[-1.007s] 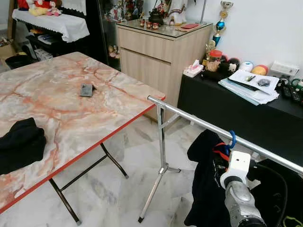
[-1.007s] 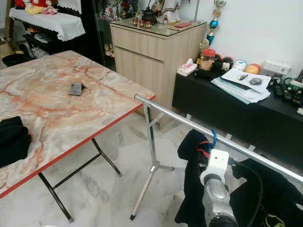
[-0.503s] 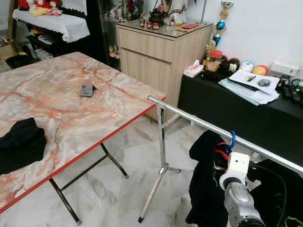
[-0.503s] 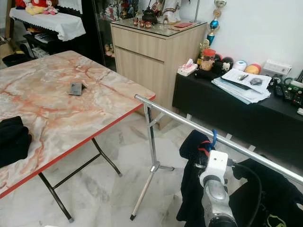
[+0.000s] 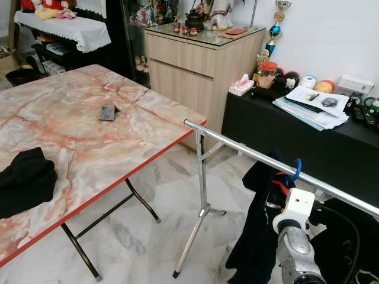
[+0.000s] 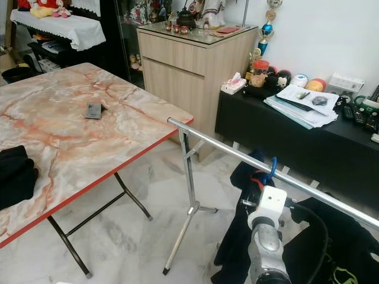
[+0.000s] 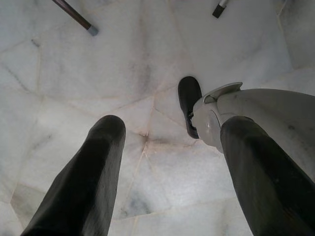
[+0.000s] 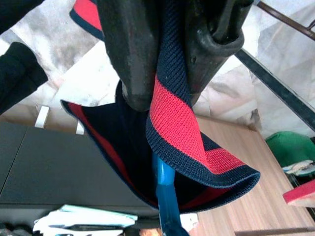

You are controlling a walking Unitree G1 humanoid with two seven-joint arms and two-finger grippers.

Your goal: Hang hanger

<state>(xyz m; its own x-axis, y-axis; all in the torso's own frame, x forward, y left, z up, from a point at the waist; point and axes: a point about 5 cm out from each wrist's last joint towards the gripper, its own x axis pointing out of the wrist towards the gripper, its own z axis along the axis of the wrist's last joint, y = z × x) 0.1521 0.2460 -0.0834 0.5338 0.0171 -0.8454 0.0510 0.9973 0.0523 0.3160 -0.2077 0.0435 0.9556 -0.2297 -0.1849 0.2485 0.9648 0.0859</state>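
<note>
Head cam: one chrome rail (image 5: 249, 155) runs diagonally on a chrome stand. One blue hanger (image 5: 294, 168) has its hook at the rail, with one dark garment (image 5: 259, 236) draped below it. Hook looks to be over the rail, but can't confirm it's seated. Right arm raised just under the hanger; its white wrist block hides the fingers from here. One marble-top folding table (image 5: 89, 142) to the left, carrying one small dark object (image 5: 108, 112) and one black bundle of cloth (image 5: 25, 180).

Left wrist: left gripper (image 7: 170, 177) hangs idle over marble floor, two black fingers (image 7: 93, 172) spread wide, nothing between them. One robot foot below.

Right wrist: right gripper (image 8: 165, 69), two fingers pinching the garment's red-and-navy ribbed collar (image 8: 172, 118); blue hanger neck sits just beyond the fingertips.
</note>
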